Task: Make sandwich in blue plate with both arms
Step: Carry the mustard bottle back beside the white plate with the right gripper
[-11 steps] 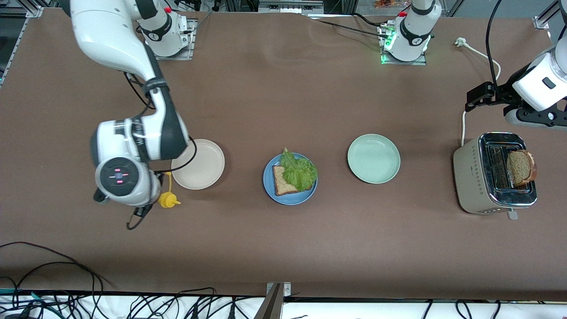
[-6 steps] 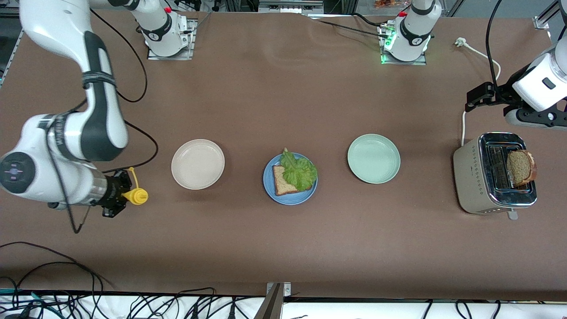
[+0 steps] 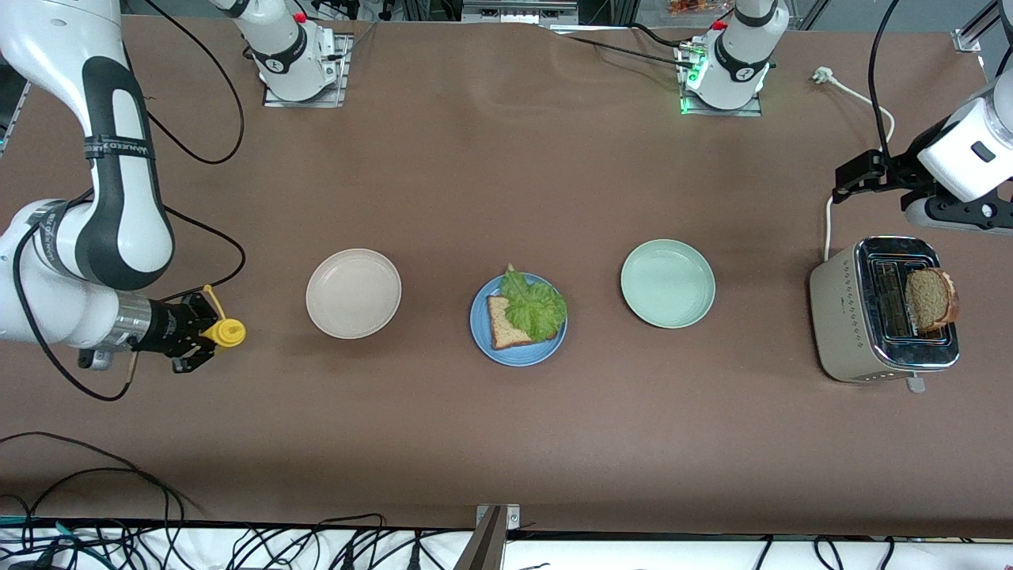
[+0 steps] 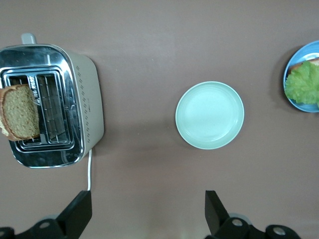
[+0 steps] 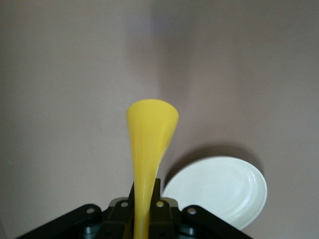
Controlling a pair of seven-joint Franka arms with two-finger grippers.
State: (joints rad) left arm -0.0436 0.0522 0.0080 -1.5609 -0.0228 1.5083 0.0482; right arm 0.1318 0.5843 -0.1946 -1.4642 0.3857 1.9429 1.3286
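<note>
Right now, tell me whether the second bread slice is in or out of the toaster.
Partly in: the bread slice stands in a slot of the toaster, most of it sticking up above the top.

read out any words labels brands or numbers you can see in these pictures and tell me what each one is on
Black band on the right arm's forearm: white lettering, too small to read.
Second band on that arm's lower link: lettering, too blurred to read.
Toaster: only dot patterns on its side, no words.
Plates, bread, lettuce, yellow piece in the right hand: no text.

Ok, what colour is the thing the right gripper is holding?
Yellow; the funnel-shaped piece in the right gripper shows best in the right wrist view.
</note>
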